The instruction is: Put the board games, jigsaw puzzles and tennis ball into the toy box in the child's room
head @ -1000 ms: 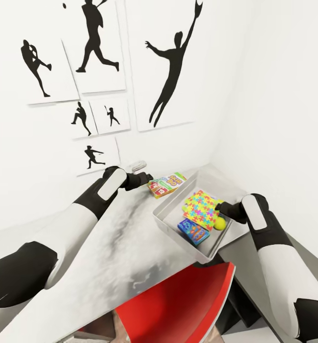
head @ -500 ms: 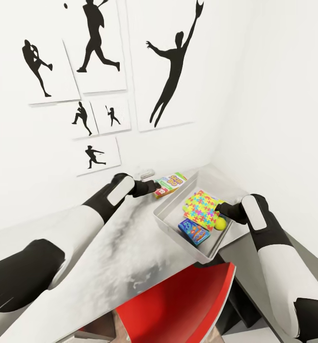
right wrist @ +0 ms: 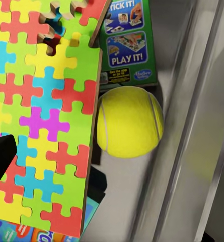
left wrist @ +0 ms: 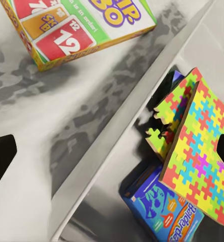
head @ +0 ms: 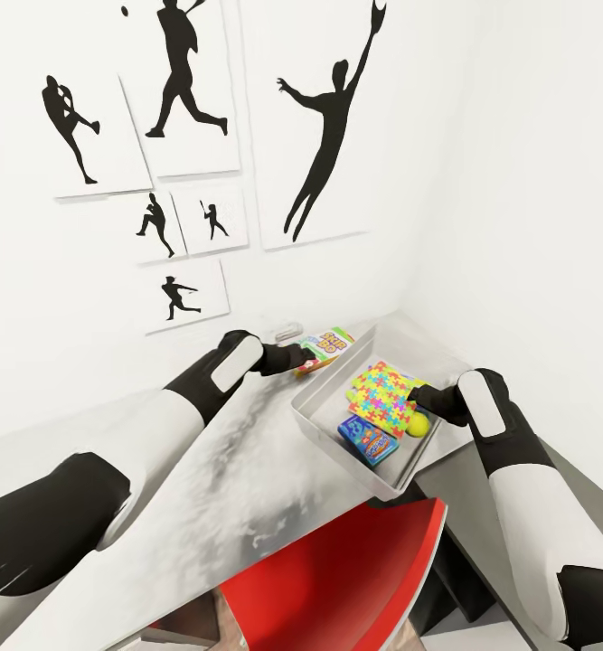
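Left tool [head: 303, 359] nearer toy box [head: 324, 432] rim

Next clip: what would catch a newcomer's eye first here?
Probably the bright jigsaw puzzles lying in the grey toy box at the table's right end, with the tennis ball and a blue board game beside them. Then the Skip-Bo board game outside the box, at the left gripper.

Grey toy box [head: 324, 427] holds jigsaw puzzles [head: 380, 397], tennis ball [head: 418, 423], blue game [head: 367, 440]; Skip-Bo game [head: 326, 346] lies outside.
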